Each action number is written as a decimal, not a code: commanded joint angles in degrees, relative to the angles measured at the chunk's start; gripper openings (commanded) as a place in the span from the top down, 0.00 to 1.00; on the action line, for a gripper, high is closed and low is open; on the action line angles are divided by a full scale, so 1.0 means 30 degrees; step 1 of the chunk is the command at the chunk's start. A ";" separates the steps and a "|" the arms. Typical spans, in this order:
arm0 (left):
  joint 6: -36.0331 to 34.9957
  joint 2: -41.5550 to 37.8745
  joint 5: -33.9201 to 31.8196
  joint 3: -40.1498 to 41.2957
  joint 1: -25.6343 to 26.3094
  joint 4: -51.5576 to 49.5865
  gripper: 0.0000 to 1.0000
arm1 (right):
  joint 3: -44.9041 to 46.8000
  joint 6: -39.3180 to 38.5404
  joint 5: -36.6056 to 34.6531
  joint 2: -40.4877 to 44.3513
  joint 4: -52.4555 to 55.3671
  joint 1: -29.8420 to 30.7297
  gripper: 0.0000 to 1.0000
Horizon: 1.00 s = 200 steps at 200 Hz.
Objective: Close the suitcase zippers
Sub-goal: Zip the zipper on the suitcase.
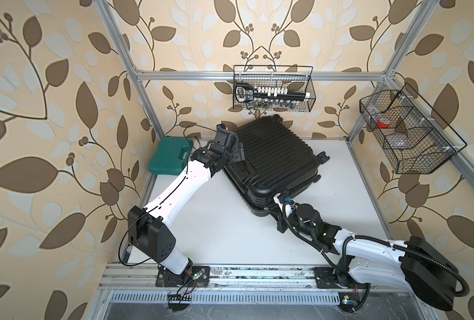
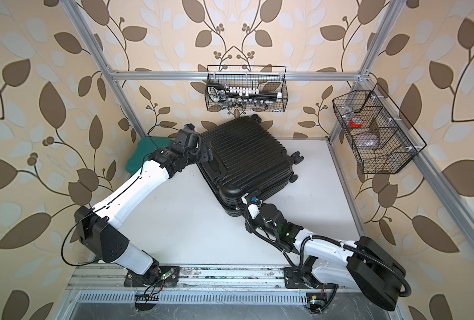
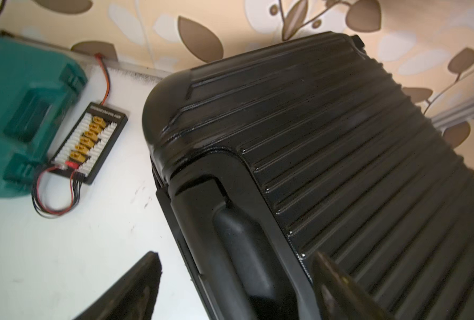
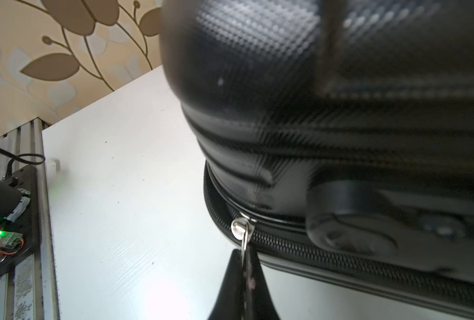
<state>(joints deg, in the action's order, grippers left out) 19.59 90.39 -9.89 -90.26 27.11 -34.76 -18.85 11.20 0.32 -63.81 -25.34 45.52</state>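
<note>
Right end effector (image 4: 242, 259) on zipper (image 4: 240, 227); wheels (image 1: 324, 158) rightward

Left hand (image 3: 235, 259) raised and wide open; right hand (image 4: 242, 263) sits low, pinched tightly shut

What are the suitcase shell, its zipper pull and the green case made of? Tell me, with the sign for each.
The suitcase shell: looks like hard plastic, glossy black, with moulded ribs and a fine dotted texture up close. The zipper pull: metal, by its bright silver shine. The green case: probably matte moulded plastic; blurred up close.
</note>
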 commanded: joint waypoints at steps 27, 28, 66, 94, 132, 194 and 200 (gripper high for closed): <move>-1.2013 0.3484 0.4586 -0.5352 -0.0458 -0.5365 0.36 | 0.0995 0.0805 0.0157 0.2286 0.1504 -0.1913 1.00; -1.2158 0.3581 0.4615 -0.5446 -0.0456 -0.5517 0.36 | 0.1003 0.0806 0.0187 0.2315 0.1504 -0.1907 1.00; -1.6209 0.5647 0.5116 -0.8006 -0.0672 -0.8370 0.32 | 0.1186 0.0836 0.0785 0.3029 0.1996 -0.3082 1.00; -1.9639 0.6072 0.8381 -0.9173 -0.1708 -1.0236 0.31 | 0.1245 0.0836 0.0947 0.3267 0.2206 -0.3350 1.00; -2.4379 0.5567 1.1506 -0.9186 -0.2291 -1.0944 0.27 | 0.1186 0.0778 0.1052 0.3294 0.2266 -0.3537 1.00; -3.1982 0.5046 1.3549 -0.7094 -0.2856 -1.0935 0.24 | 0.1128 0.0879 0.1285 0.3205 0.2311 -0.3570 1.00; -3.2095 0.5175 1.3426 -0.7054 -0.2856 -1.0526 0.24 | 0.1128 0.0909 0.1329 0.3196 0.2268 -0.3571 1.00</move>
<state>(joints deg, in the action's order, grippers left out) -66.83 108.09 26.79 -111.83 19.38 -67.85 -16.03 13.15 4.10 -54.76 -18.81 35.22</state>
